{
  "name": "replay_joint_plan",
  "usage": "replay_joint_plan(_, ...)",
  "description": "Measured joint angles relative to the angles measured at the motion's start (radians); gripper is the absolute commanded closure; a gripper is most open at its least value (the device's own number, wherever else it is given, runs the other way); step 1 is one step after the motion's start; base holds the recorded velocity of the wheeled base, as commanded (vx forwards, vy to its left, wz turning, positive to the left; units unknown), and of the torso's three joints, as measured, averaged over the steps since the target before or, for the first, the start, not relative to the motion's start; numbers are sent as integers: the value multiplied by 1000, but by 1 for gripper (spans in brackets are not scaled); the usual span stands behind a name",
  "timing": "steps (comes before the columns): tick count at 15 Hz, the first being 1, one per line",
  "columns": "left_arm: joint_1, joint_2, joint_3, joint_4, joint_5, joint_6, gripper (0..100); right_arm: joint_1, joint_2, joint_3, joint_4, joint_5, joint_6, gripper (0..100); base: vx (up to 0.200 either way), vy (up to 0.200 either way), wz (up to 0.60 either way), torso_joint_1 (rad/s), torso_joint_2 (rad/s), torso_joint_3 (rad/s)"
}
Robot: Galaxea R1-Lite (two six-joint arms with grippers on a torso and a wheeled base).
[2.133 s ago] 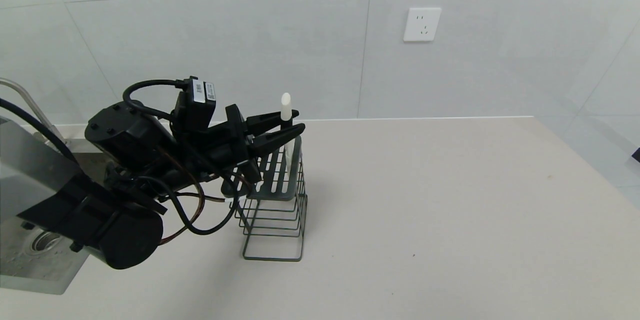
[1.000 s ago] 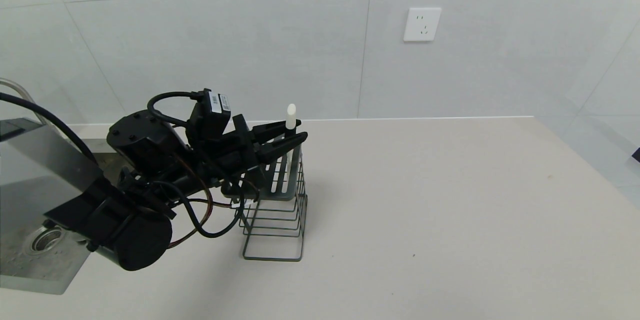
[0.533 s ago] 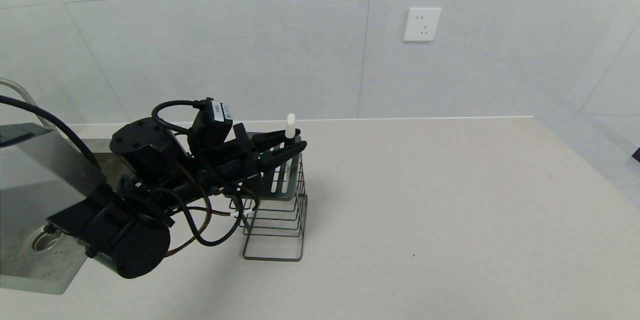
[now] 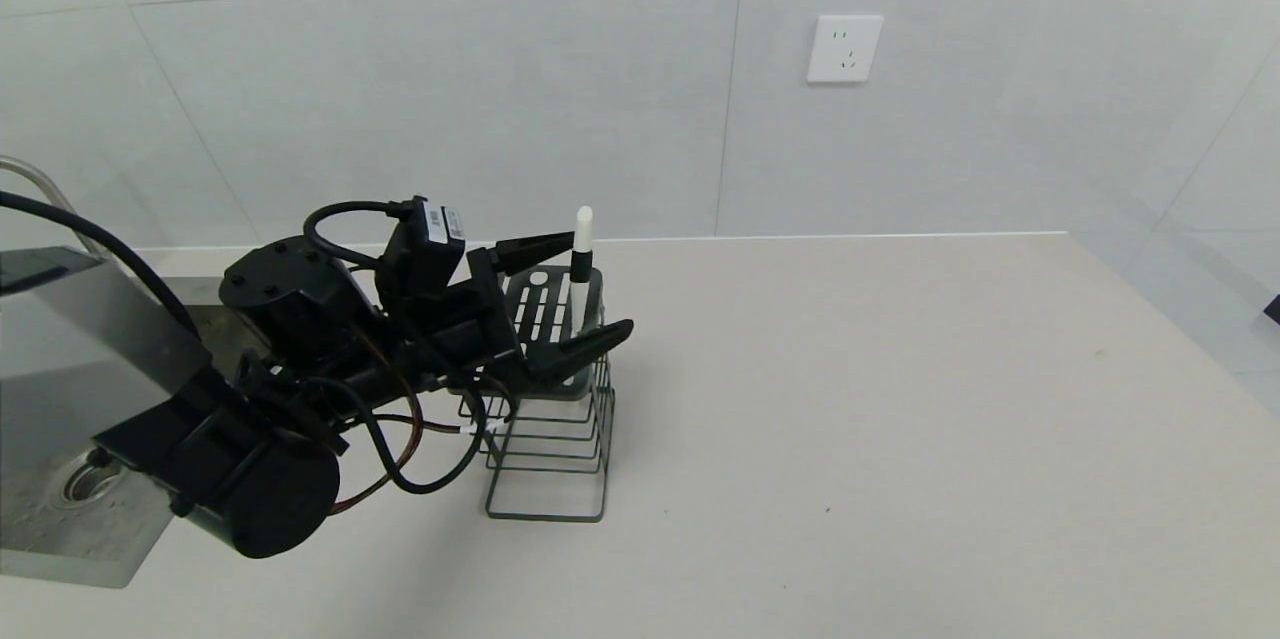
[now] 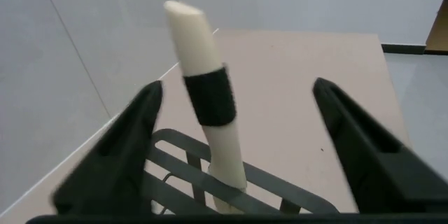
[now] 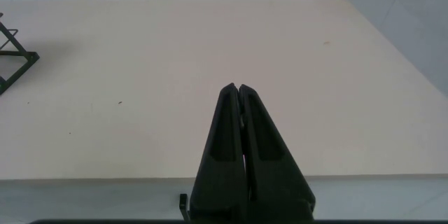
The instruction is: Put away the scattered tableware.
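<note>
Left gripper [image 4: 600,283] spread wide over the wire rack [image 4: 548,464]; white-handled utensil [image 4: 583,227] stands near-upright in the rack's slotted top, between the two fingers; wrist view shows the handle [image 5: 203,63], black band round it, apart from both fingers [image 5: 133,133]; rack [image 5: 273,190] sits on the beige counter [image 4: 900,369], just beside the sink [image 4: 60,529]; right gripper [image 6: 239,92] pressed together, holding nothing, above bare counter [image 6: 175,56] well apart from the rack; wall socket [image 4: 845,48] behind.
</note>
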Motion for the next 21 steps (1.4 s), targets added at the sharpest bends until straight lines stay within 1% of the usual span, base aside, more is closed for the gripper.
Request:
replay_joint_plan(5, 8, -44, 4, 5, 1, -4, 0, 0, 0, 0, 0, 0, -1, 100, 0, 0, 0, 0, 0, 0)
replay_joint_plan(7, 18, -97, 28, 6, 11, -5, 0, 0, 0, 0, 0, 0, -1, 100, 0, 0, 0, 0, 0, 0)
replay_joint_plan(8, 27, -143, 50, 9, 26, -6, 0, 0, 0, 0, 0, 0, -1, 100, 0, 0, 0, 0, 0, 0)
replay_joint_plan(10, 37, -260, 111, 11, 48, -10, 0, 0, 0, 0, 0, 0, -1, 100, 0, 0, 0, 0, 0, 0)
replay_joint_plan(12, 56, -409, 186, 20, 52, -11, 0, 0, 0, 0, 0, 0, -1, 100, 0, 0, 0, 0, 0, 0)
replay_joint_plan(14, 86, -616, 273, 36, 55, -13, 0, 0, 0, 0, 0, 0, -1, 100, 0, 0, 0, 0, 0, 0)
replay_joint_plan(15, 104, -723, 315, 61, 56, -13, 0, 0, 0, 0, 0, 0, -1, 100, 0, 0, 0, 0, 0, 0)
replay_joint_plan(16, 122, -835, 354, 114, 56, -14, 0, 0, 0, 0, 0, 0, 0, 100, 0, 0, 0, 0, 0, 0)
replay_joint_plan(17, 140, -956, 386, 192, 57, -14, 0, 0, 0, 0, 0, 0, 0, 100, 0, 0, 0, 0, 0, 0)
replay_joint_plan(18, 156, -1084, 414, 311, 58, -14, 0, 0, 0, 0, 0, 0, 0, 100, 0, 0, 0, 0, 0, 0)
replay_joint_plan(19, 171, -1221, 432, 461, 59, -14, 0, 0, 0, 0, 0, 0, 0, 100, 0, 0, 0, 0, 0, 0)
replay_joint_plan(20, 187, -1370, 447, 646, 59, -11, 0, 0, 0, 0, 0, 0, 1, 100, 0, 0, 0, 0, 0, 0)
replay_joint_plan(21, 198, -1501, 456, 784, 62, -3, 0, 0, 0, 0, 0, 0, 1, 100, 0, 0, 0, 0, 0, 0)
